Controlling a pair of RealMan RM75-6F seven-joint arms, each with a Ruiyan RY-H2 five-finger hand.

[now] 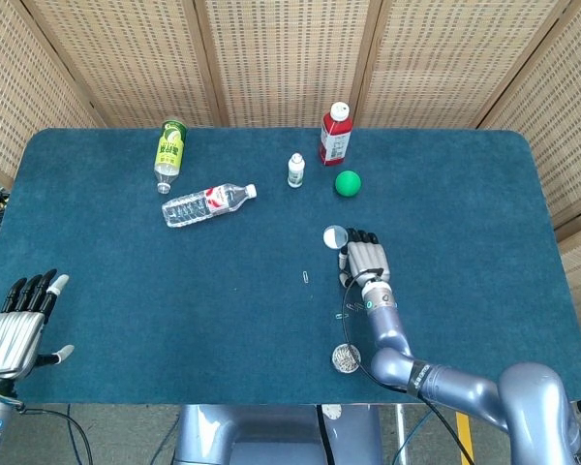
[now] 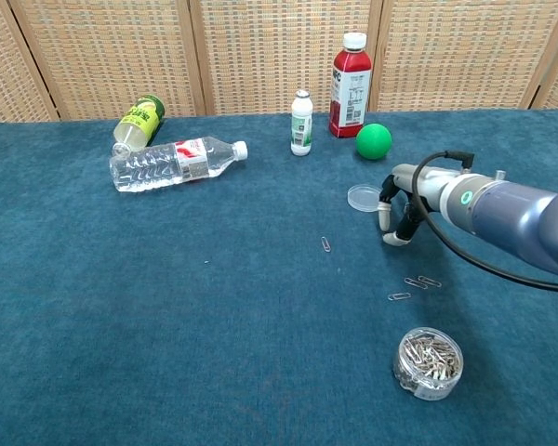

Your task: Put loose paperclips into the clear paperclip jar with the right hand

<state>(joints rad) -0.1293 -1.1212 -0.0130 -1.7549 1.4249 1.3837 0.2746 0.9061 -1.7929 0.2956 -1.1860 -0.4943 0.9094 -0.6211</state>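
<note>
The clear paperclip jar (image 1: 346, 358) (image 2: 429, 361) stands open near the table's front edge, filled with clips. Its round lid (image 1: 335, 235) (image 2: 364, 197) lies flat farther back. My right hand (image 1: 366, 260) (image 2: 400, 209) is just right of the lid, fingers curled down with the tips on the cloth. Whether a clip is between them is hidden. Loose paperclips lie on the cloth: one (image 1: 306, 278) (image 2: 326, 244) left of the hand, three (image 2: 416, 282) between hand and jar. My left hand (image 1: 19, 325) hovers over the front left corner, fingers spread and holding nothing.
At the back stand a red drink bottle (image 1: 335, 134) (image 2: 351, 85) and a small white bottle (image 1: 295, 170) (image 2: 301, 123), with a green ball (image 1: 347, 183) (image 2: 373, 141) beside them. A water bottle (image 1: 206, 203) (image 2: 172, 163) and a green-labelled bottle (image 1: 170, 150) (image 2: 138, 121) lie on their sides at the back left.
</note>
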